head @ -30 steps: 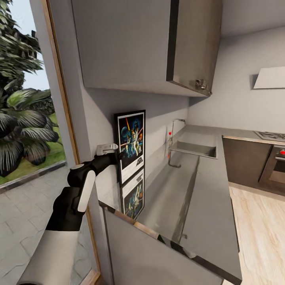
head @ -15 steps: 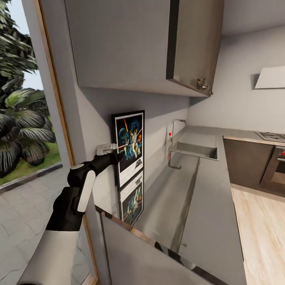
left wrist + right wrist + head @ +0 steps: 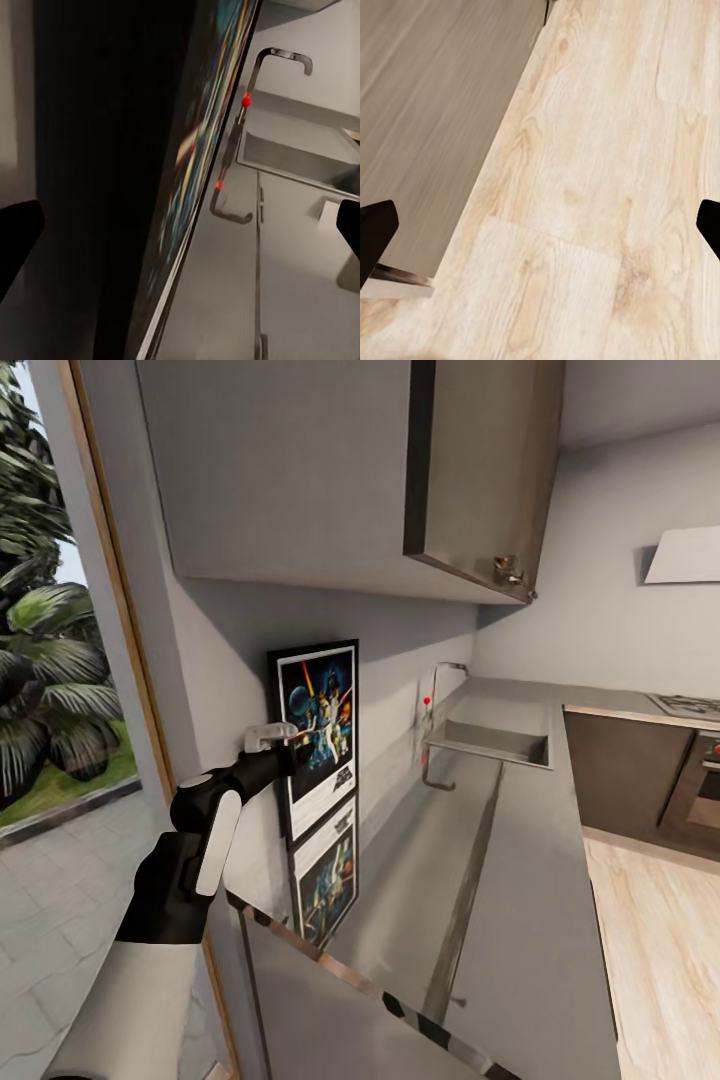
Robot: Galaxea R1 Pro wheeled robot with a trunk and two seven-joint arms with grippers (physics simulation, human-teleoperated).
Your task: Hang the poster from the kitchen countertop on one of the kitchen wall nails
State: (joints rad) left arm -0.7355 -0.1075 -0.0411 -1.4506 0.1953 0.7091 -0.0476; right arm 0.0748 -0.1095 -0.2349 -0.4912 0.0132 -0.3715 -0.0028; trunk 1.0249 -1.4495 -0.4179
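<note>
I see the poster [image 3: 320,730] upright at the worktop's [image 3: 520,880] left end, flat by the wall, its bottom edge meeting its own reflection. My left gripper [image 3: 285,745] sits at the poster's left edge; in the wrist view its fingertips [image 3: 19,244] stand spread either side of the frame [image 3: 112,187], and I cannot tell if they pinch it. The inset sink [image 3: 495,738] looks empty, tap [image 3: 440,685] behind. My right gripper [image 3: 540,232] hangs spread over wooden floor [image 3: 585,187].

Poster [image 3: 318,732] on countertop [image 3: 520,860], left of sink [image 3: 492,740].
</note>
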